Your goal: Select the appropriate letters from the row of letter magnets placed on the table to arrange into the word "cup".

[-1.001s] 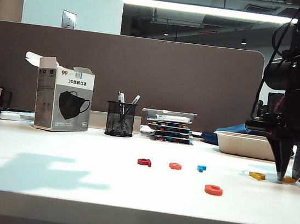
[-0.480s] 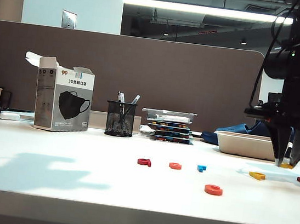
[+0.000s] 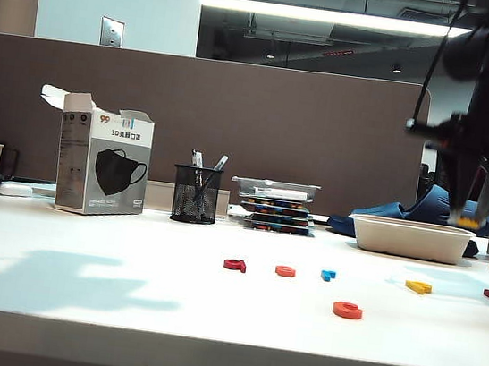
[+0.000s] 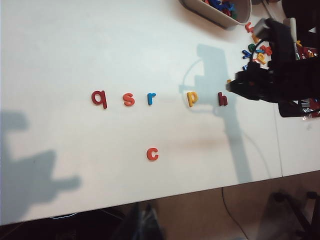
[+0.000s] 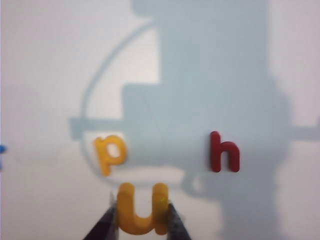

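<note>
Since the earlier frame, right gripper (image 3: pixel 470 217) rises off the counter (image 3: pixel 121 302), fingers clamping yellow "u" (image 5: pixel 142 209). Next: place it beside "c" (image 4: pixel 152 154). Left gripper unseen.

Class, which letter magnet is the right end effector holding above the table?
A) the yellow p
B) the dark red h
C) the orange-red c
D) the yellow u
D: the right wrist view shows the right end effector pinching the yellow u, while the p and h lie on the table below.
</note>
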Robot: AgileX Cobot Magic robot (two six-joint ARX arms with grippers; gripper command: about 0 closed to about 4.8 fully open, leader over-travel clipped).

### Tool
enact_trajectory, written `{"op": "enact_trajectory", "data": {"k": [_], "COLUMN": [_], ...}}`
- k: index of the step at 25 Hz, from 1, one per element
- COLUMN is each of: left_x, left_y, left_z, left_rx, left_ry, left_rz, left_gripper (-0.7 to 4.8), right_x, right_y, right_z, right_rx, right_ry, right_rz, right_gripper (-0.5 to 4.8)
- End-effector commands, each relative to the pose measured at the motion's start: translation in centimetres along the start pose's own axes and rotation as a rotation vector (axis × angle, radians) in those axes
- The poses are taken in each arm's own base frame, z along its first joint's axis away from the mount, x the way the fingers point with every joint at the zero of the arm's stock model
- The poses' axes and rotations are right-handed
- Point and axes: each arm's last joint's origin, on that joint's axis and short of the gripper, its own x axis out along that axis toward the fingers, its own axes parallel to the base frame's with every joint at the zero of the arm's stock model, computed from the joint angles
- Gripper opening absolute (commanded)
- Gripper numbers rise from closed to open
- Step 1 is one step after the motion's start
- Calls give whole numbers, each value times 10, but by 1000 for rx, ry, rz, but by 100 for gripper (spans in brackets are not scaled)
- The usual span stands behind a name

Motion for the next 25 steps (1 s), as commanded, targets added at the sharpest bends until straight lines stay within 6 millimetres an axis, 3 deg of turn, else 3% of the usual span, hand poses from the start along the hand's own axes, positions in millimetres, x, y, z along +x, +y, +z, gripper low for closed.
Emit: {"op": "enact_trajectory", "data": {"k": [1,12,17,25], "left_x": [-2,-2,-2,-2], "left_y": [-1,-1,-1,-1], "left_z": [1,1,1,1], "left_rx": [4,4,3,4], "left_ry": [-13,-13,-13,-12], "left_rz": [-8,-8,-9,-8], "left_gripper": [-5,-5,-5,-5], "right_x": [-19,-53,-50,-28], "right_y": [2,8,11,20], "right_z": [-5,-26,-47,-73], "right_rx": [7,22,32,17], "right_ry": [-27,-50,-65,-6], "right_rz": [24,55,68,64], "right_gripper": [112,112,112,112]}}
